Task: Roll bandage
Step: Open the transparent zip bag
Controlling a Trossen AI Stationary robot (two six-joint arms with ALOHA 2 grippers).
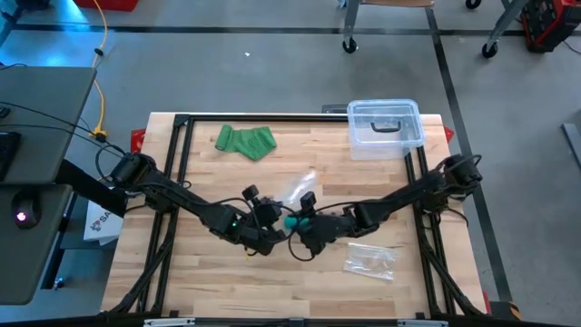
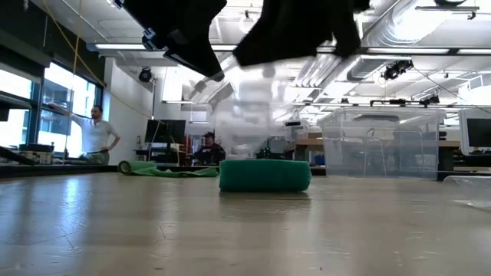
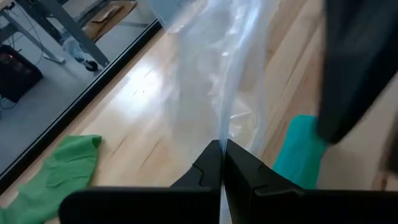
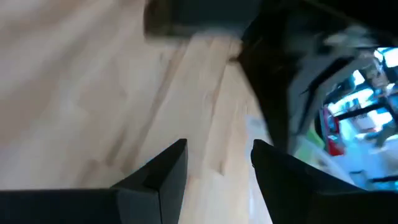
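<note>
The left gripper (image 3: 222,163) is closed on a clear plastic wrapper (image 3: 217,74), the film pinched between its fingertips at the lower middle of the left wrist frame. The right gripper (image 4: 217,163) is seen with its jaws apart and nothing between them, only bare table (image 1: 218,282) beneath. In the high view both grippers meet at the centre of the frame, just beside the teal bandage roll (image 1: 290,221); in the low view that roll (image 2: 265,175) sits flat on the wood in mid frame, under the two arms. A loose green bandage (image 1: 246,141) lies well apart, at upper left of the tabletop, and a clear lidded box (image 1: 385,127) at upper right.

Several risks can be judged. The thin film could slip or tear if it is pulled hard. The roll could be knocked or dragged by the wrapper. With the arms so close, a collision between them is possible if either is moved carelessly.
</note>
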